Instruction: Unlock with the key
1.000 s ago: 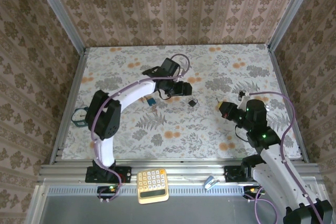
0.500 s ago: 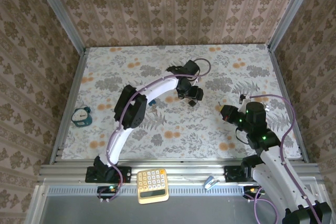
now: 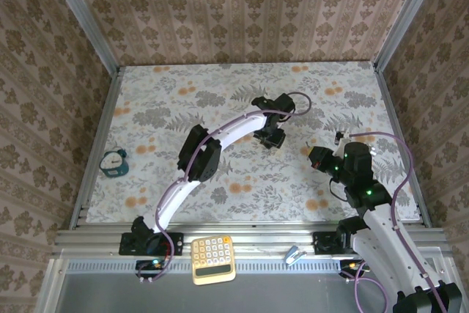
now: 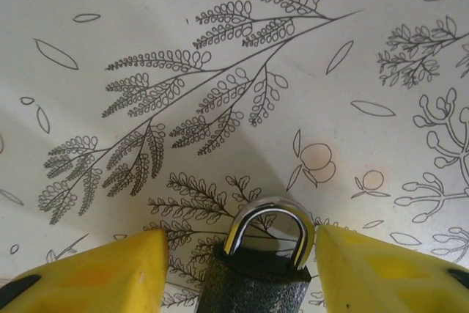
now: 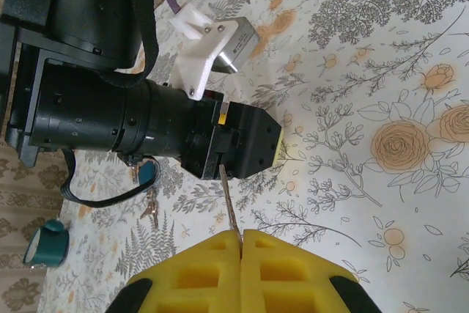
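While left hand [image 4: 242,234] straddles padlock [image 4: 253,282] part-open, right hand [image 5: 240,235] clenched on key [image 5: 227,196]

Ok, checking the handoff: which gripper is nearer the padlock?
Left. The left gripper straddles the padlock, one finger each side; the right gripper sits apart to its right, shut on the key.

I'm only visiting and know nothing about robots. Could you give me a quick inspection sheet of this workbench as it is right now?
Surface: flower-patterned table cover, flat.
Job's things: key, thin blade sticking out of closed yellow fingers; dark padlock lying on the cover.
Clutter: calculator and small blue-white item on the near ledge; small teal object at the left edge.
Grippers: left gripper open, straddling the padlock; right gripper shut on the key.
Cables: purple cable looping along each arm.
Surroundings: wallpapered walls, metal frame.
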Available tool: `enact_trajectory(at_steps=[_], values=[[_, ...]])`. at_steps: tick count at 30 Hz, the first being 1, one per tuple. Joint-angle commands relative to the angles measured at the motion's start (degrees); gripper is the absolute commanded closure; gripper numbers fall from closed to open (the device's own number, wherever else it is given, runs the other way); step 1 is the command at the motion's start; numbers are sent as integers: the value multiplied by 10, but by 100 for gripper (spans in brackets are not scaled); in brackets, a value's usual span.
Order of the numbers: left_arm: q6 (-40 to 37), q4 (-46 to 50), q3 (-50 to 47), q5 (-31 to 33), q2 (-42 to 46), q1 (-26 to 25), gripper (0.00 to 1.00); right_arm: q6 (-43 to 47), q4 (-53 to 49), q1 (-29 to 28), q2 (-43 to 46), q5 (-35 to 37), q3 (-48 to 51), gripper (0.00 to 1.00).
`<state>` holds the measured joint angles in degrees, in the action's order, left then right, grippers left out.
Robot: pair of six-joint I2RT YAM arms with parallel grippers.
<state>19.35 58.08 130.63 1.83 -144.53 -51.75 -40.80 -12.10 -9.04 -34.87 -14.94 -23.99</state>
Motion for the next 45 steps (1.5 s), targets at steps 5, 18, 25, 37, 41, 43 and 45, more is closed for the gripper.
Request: enact_trajectory(at_steps=[5,18,25,37,41,43,45], values=[[7,30,-26,43,10,4,54,-6,7,3,-10,2,3,100],[73,-49,-272,28,157,34,62,-29,47,4,-28,-15,16,100],[121,-62,-353,13,209,51,58,-34,70,3,-54,-30,18,100],[147,1,-317,-1,177,55,56,-36,72,2,-50,-27,25,100],[152,-3,-314,-19,166,59,59,-43,89,2,-59,-30,32,100],[154,-9,-315,-30,158,63,64,-43,91,2,-61,-32,31,100],[159,-18,-321,-49,153,68,68,-43,89,2,-58,-31,31,100]])
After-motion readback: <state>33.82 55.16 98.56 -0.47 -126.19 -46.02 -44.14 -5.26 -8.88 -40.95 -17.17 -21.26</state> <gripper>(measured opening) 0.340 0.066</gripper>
